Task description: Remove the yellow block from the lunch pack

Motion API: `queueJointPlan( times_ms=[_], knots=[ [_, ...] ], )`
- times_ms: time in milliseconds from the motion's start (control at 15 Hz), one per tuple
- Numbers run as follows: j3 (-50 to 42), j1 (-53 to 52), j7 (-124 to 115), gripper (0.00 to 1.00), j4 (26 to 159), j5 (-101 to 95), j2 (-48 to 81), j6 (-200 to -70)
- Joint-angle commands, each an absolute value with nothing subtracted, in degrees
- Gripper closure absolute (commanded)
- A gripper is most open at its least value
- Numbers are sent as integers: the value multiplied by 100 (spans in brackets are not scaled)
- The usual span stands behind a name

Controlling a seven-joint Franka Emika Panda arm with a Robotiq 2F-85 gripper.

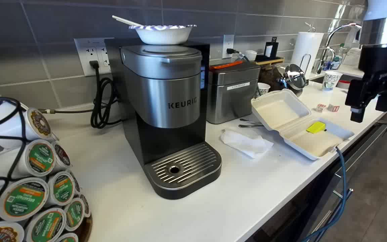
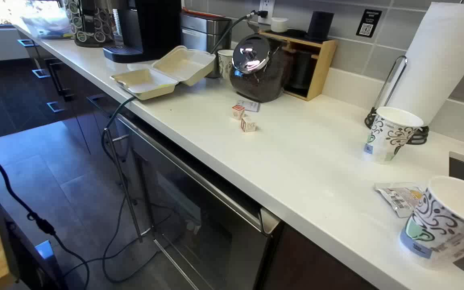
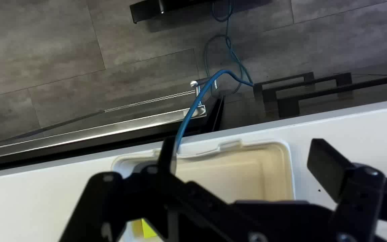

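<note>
The lunch pack (image 1: 319,143) is a white foam clamshell lying open at the counter's front edge; it shows in both exterior views (image 2: 145,82). The yellow block (image 1: 316,127) lies in its lower half, near the hinge. Only a faint yellow strip of it (image 2: 163,85) shows over the wall in an exterior view. In the wrist view, the block (image 3: 148,229) is partly hidden behind my gripper, and the pack (image 3: 227,174) shows between the fingers. My gripper (image 1: 370,109) is open and empty, raised above the counter; its fingers (image 3: 247,161) stand wide apart in the wrist view.
A coffee machine (image 1: 170,101) and a crumpled napkin (image 1: 246,143) are beside the pack. Two small letter blocks (image 2: 243,119), a round glass jar (image 2: 258,68) and paper cups (image 2: 395,133) stand along the counter. A blue cable (image 1: 343,188) hangs over the front edge by the pack.
</note>
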State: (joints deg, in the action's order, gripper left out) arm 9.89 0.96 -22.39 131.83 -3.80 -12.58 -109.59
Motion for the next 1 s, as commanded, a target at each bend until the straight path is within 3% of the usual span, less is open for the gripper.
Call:
queueJointPlan(
  times_ms=[0,267,600,933],
  knots=[
    [870,-29,-2259,0,13176,-406,-1251,-10948],
    [870,-28,-2259,0,13176,-406,-1251,-10948],
    [557,196,-1317,0,13511,-2234,-1491,-10979],
    [109,250,-31,0,13516,-3180,-1421,-11824]
  ],
)
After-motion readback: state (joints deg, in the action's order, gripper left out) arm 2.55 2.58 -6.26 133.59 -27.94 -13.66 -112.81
